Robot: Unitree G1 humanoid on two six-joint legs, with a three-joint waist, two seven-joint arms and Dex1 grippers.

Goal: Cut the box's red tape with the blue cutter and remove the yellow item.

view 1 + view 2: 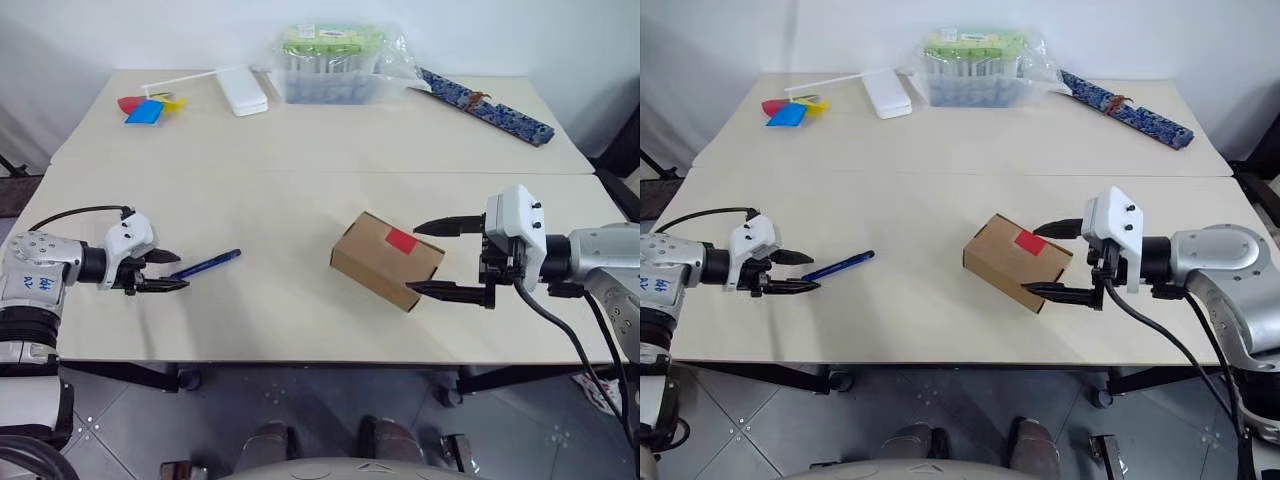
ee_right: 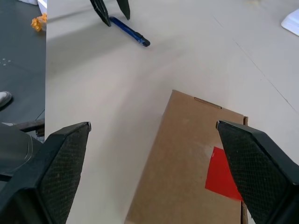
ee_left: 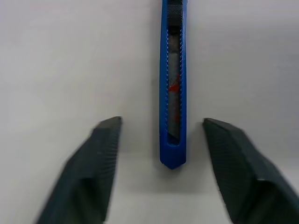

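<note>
A pale table (image 1: 300,150) is carrying the box (image 1: 386,259) near its front edge, red tape (image 1: 401,240) upward. The released right pincer (image 1: 450,258) is hovering above its end; the left pincer (image 1: 165,271), unclenched, is bracketing the blue cutter (image 1: 206,264).

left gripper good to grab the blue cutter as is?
Probably yes. The left gripper has its fingers either side of the blue cutter's near end, not yet touching it, and nothing lies between them on the table.

Pale table (image 1: 300,150), box (image 1: 385,260), blue cutter (image 1: 206,264), pinwheel (image 1: 150,106), wrapped container (image 1: 335,62), patterned strip (image 1: 487,106)
</note>
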